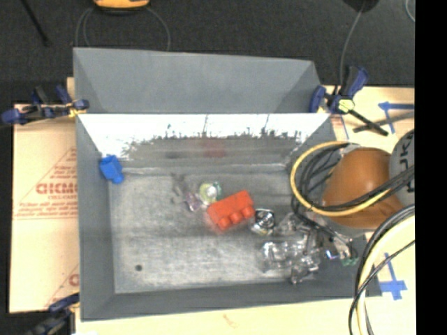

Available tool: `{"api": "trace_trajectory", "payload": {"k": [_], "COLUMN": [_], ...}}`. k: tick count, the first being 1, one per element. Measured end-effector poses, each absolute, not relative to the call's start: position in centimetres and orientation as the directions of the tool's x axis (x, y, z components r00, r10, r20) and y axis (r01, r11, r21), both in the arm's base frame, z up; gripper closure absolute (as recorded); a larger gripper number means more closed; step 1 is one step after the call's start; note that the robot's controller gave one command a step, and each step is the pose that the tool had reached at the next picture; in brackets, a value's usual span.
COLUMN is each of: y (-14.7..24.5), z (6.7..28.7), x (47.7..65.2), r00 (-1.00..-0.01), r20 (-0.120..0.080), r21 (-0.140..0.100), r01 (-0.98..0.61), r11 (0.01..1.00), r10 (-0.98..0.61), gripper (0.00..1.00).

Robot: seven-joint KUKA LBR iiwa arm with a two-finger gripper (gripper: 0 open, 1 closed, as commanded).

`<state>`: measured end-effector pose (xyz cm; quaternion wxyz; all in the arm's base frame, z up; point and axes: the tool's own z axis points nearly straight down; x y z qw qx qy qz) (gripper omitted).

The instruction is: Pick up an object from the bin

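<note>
My gripper (312, 248) is low in the bin's right front corner, under the arm's wrist. It is down among a small cluster of shiny, crumpled silvery things (278, 252) that lie right at it. Another shiny silver piece (263, 220) sits just left of and behind the gripper. A red toy brick (230, 210) lies in the middle of the bin, a short way left of the gripper. What is in the gripper's grasp, if anything, is hidden by glare and clutter.
A small round greenish-clear thing (208, 190) and a clear plastic piece (186, 198) lie behind and left of the red brick. A small blue block (110, 169) rests against the left wall. Bare floor spreads across the left and front.
</note>
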<state>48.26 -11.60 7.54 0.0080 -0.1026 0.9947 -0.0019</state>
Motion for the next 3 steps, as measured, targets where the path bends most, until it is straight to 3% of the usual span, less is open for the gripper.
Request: {"api": "trace_trajectory", "payload": {"k": [1,2,3], "y": [-11.6,-11.7,-11.8], "z": [7.7,12.6,14.4], "x": [48.3,48.4,48.5], "r00": [-0.978,-0.980,-0.981], "r20": [-0.018,-0.006,-0.003], "r21": [-0.007,-0.004,-0.003], "r01": [-0.206,-0.200,-0.193], "r11": [0.979,0.980,0.981], "r10": [-0.206,-0.200,-0.193], "gripper": [1.00,1.00,1.00]}}
